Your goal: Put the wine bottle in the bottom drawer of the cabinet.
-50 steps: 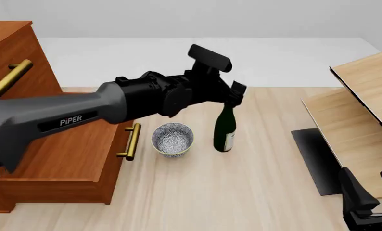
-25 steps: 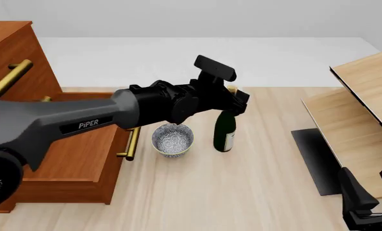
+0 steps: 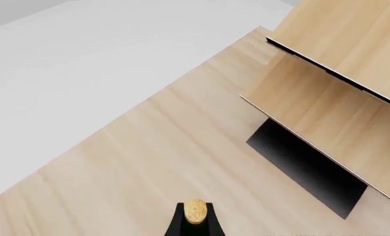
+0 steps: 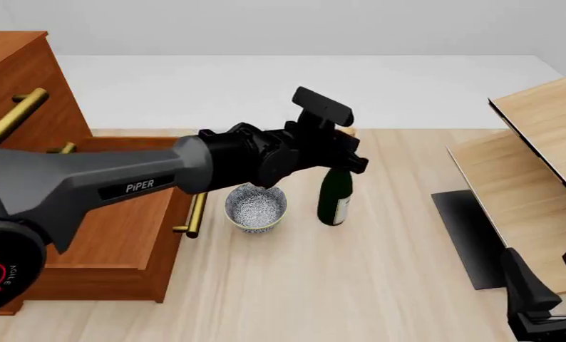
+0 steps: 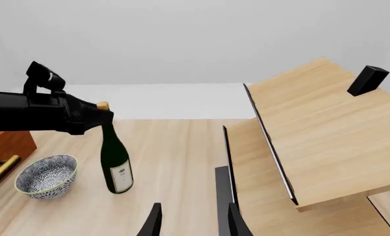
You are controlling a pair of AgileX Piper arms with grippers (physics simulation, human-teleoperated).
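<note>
Front view: the left gripper (image 4: pixel 345 146) pinched the wine bottle (image 4: pixel 336 196) at its neck, ready to lift.
Bottom drawer (image 4: pixel 121 214): stood open, left.
Right gripper (image 5: pixel 191 219): spread, idle.

A dark green bottle (image 4: pixel 336 201) with a white label, a blue-speckled grey bowl (image 4: pixel 255 206), a reddish-brown cabinet (image 4: pixel 35 92) with brass handles and pale wood furniture (image 4: pixel 535 153) are shown.

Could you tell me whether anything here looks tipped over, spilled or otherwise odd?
Nothing stands out. The wine bottle stands upright on the table beside the upright bowl, with the left gripper at its neck. The bottom drawer is pulled open.
</note>
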